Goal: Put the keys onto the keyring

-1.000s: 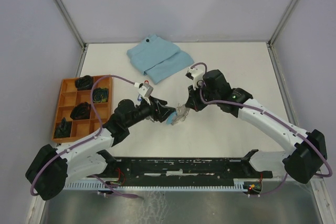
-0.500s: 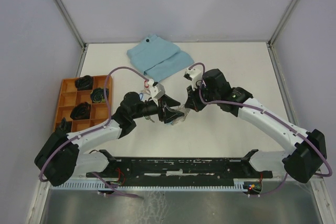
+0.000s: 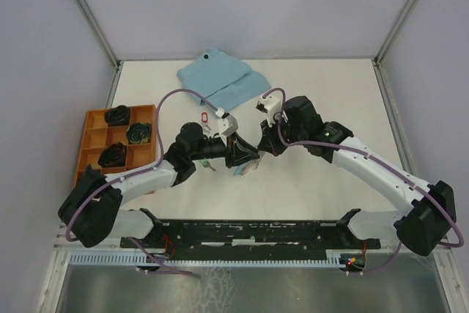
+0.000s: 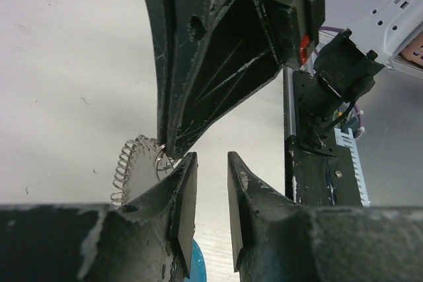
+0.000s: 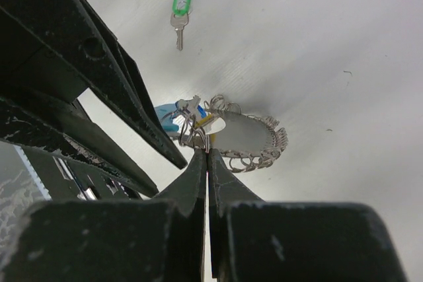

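Observation:
The keyring [image 5: 254,140], a loop of grey chain links with a light-blue strap [image 5: 165,115], hangs in the air above mid-table [image 3: 249,167]. My right gripper [image 5: 207,148] is shut on a small ring at the loop's near edge [image 3: 261,149]. Just left of it, my left gripper [image 4: 211,163] points at the same spot [image 3: 247,157]. Its jaws stand a narrow gap apart with nothing between them. The chain [image 4: 129,163] shows beside its left finger. A green-tagged key [image 5: 180,4] lies flat on the table [image 3: 209,166]. A red-tagged key [image 3: 205,116] lies behind the left arm. No blue key is clearly visible.
An orange compartment tray [image 3: 94,119] holding dark items sits at the left edge, partly under the left arm. A folded light-blue cloth [image 3: 220,82] lies at the back. Purple cables loop above both wrists.
The left arm has swung right and forward until its fingers sit beside the keyring and the right fingertips, and its jaws have narrowed. The right arm has held still, gripping the ring.

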